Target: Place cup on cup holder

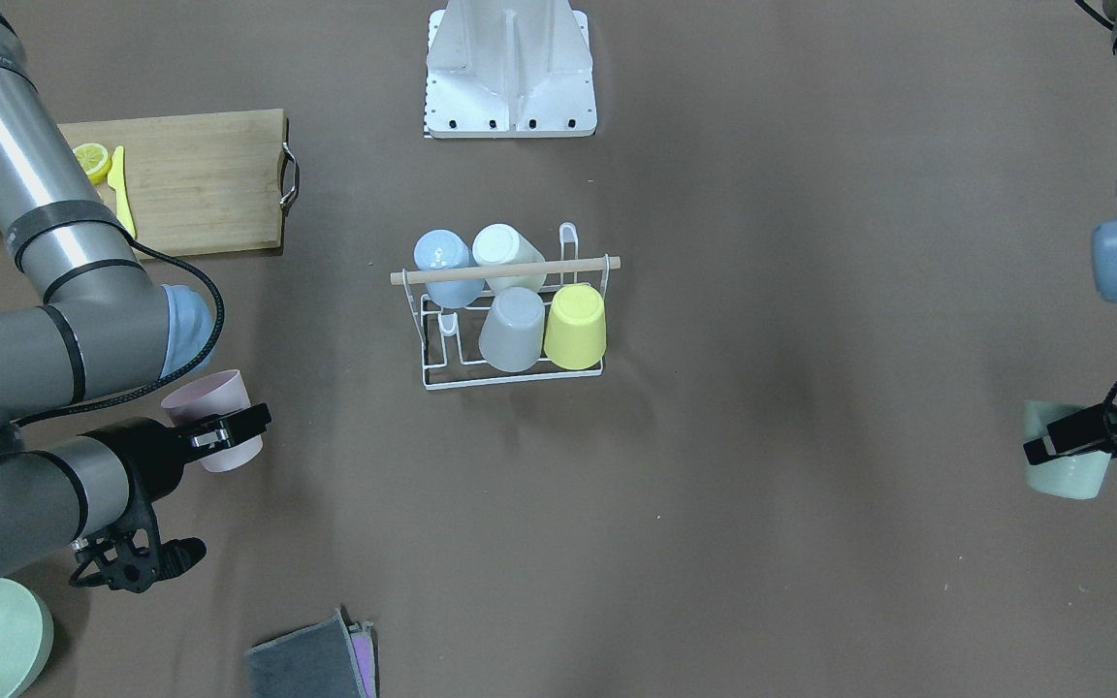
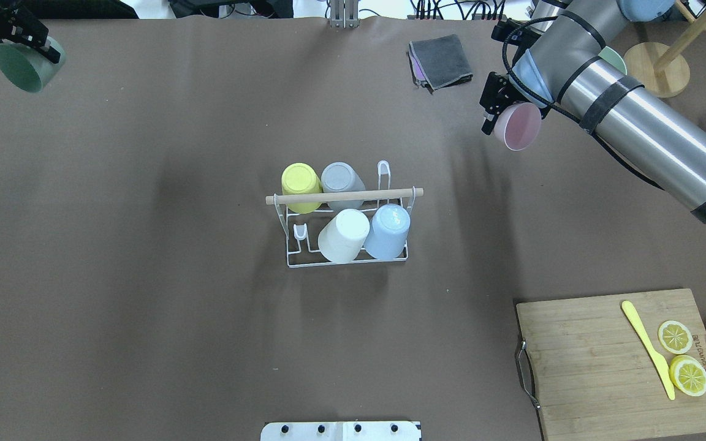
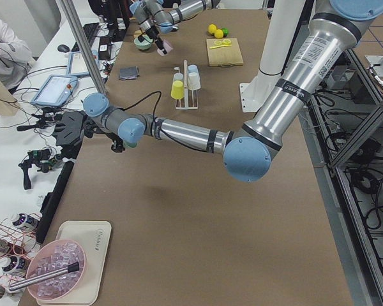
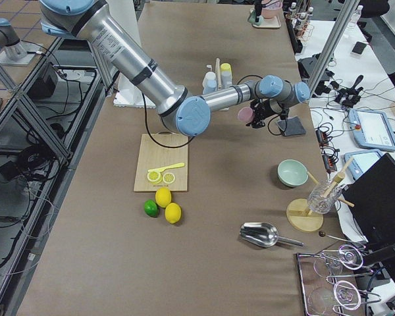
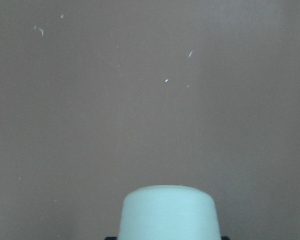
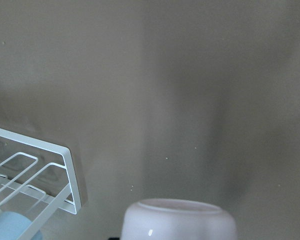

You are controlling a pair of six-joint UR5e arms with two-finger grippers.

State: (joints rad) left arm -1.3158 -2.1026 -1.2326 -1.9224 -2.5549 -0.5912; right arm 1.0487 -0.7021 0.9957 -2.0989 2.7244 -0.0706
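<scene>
Two cups in the air, neither at the cup holder yet

The cup holder (image 2: 353,196) already carries four cups (image 2: 344,236) upside down on its prongs. The right gripper (image 2: 493,113) grips the body of a pink cup (image 2: 517,126), held off the table well apart from the holder and beyond its handle end. The left gripper (image 2: 29,44) is clamped on a green cup (image 2: 24,66), much farther from the holder on its opposite side. This looks like the carry stage. The pink cup probably goes first: turn it mouth down and lower it over the free prong (image 2: 383,173) at the holder's nearer end
</scene>
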